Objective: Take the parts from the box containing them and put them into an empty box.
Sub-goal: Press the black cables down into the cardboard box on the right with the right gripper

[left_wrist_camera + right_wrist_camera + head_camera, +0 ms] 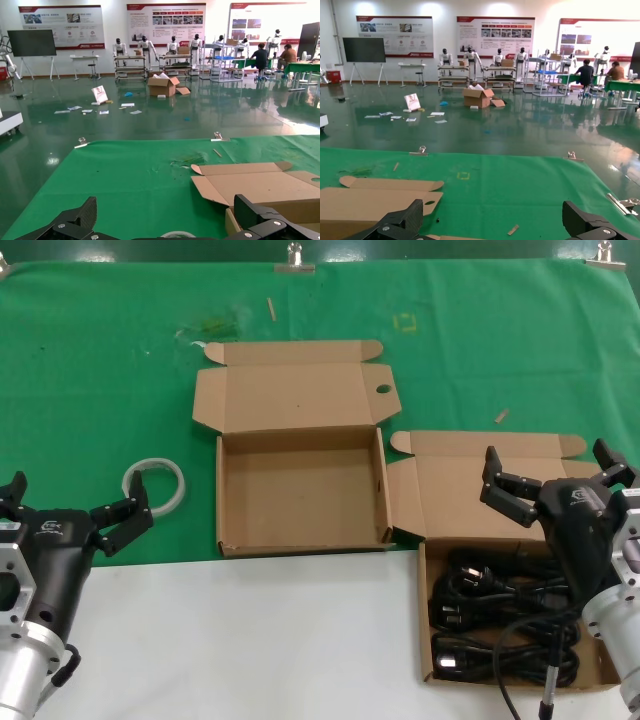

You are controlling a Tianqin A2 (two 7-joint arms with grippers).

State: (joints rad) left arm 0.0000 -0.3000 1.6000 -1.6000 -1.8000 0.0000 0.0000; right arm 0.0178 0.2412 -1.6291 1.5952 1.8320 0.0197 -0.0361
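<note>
**Power cords lying in the box at lower right**

Power cords (505,615), black and looped, are lying inside the box containing them (424,620), which is sitting at the lower right of the head view with its lid (470,475) folded back. The empty box (300,490) is standing open in the centre, just beside it to the left. The right gripper (555,475) is hovering over the cord box with its fingers spread wide and holding nothing. The left gripper (75,505) is waiting at the lower left, fingers also spread, near a white tape ring (155,486) that is lying on the green cloth (100,370).
</note>
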